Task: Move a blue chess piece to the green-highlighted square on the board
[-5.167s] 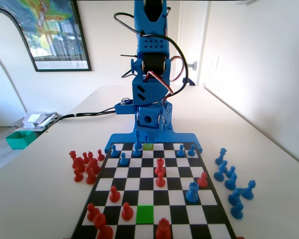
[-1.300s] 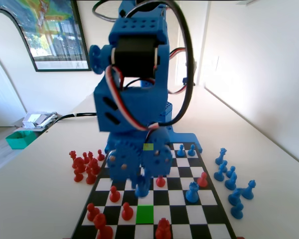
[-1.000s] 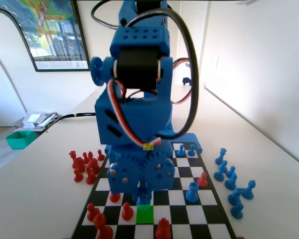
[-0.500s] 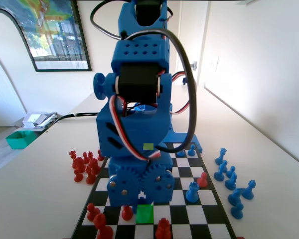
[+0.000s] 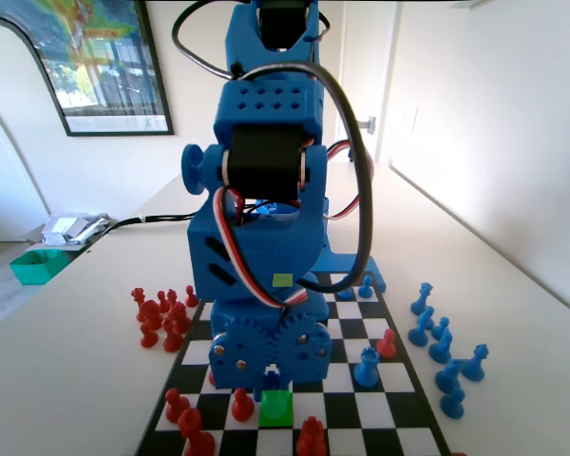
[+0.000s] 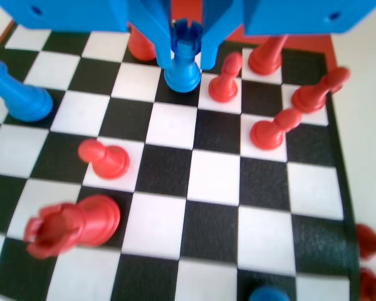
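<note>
Since half a second ago, the blue arm has barely moved in the fixed view, and the gripper (image 5: 272,375) now sits just above the far edge of the green-highlighted square (image 5: 276,408). Five seconds ago the arm stood folded at the board's far end.

Gripper (image 6: 187,37) in the wrist view: both jaws hang from the top edge and pinch the blue chess piece (image 6: 183,63) between them, one on each side of its notched crown. The piece stands upright; its round base rests on or just over a dark square, which of the two cannot be told. In the fixed view only a sliver of the piece (image 5: 272,382) shows under the gripper, at the 12 o'clock edge of the green square.

Outward from the piece in the wrist view: a red pawn (image 6: 224,81) just beside it at 3 o'clock, apart from it. Two more red pieces (image 6: 272,128) lean at 4 o'clock. A larger blue piece (image 6: 15,94) lies at 9 o'clock, well apart. A red pawn (image 6: 104,158) sits at 7 o'clock, and a big red piece (image 6: 72,224), blurred, beyond it.

Fixed view: the board (image 5: 399,404) carries a dull olive square (image 5: 283,280), showing whole over the arm.
</note>
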You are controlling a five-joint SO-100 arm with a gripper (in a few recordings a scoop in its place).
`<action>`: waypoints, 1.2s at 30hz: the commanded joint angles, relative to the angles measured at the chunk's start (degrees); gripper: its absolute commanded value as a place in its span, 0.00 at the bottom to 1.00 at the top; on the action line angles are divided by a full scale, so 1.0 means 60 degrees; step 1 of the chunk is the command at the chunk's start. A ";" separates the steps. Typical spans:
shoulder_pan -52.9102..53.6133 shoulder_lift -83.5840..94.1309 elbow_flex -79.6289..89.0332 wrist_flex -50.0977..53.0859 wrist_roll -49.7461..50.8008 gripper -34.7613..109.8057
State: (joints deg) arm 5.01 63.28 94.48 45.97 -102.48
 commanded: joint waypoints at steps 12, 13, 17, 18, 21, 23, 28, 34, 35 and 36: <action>0.0176 0.0308 0.0234 -0.0557 -0.0220 0.28; 0.0176 0.0308 0.0234 -0.0571 -0.0220 0.28; 0.0205 0.0308 0.0220 -0.0659 -0.0176 0.29; 0.0205 0.0308 0.0234 -0.0718 -0.0176 0.30; 0.0190 0.0308 0.0278 -0.0835 -0.0132 0.29; 0.0161 0.0308 0.0293 -0.0835 -0.0117 0.28; 0.0117 0.0308 0.0352 -0.0952 -0.0059 0.29; 0.0117 0.0322 0.0352 -0.0996 -0.0044 0.31; 0.0117 0.0322 0.0337 -0.0996 -0.0044 0.32; 0.0117 0.0322 0.0322 -0.0996 -0.0029 0.32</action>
State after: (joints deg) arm 5.19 63.28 96.50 39.90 -102.22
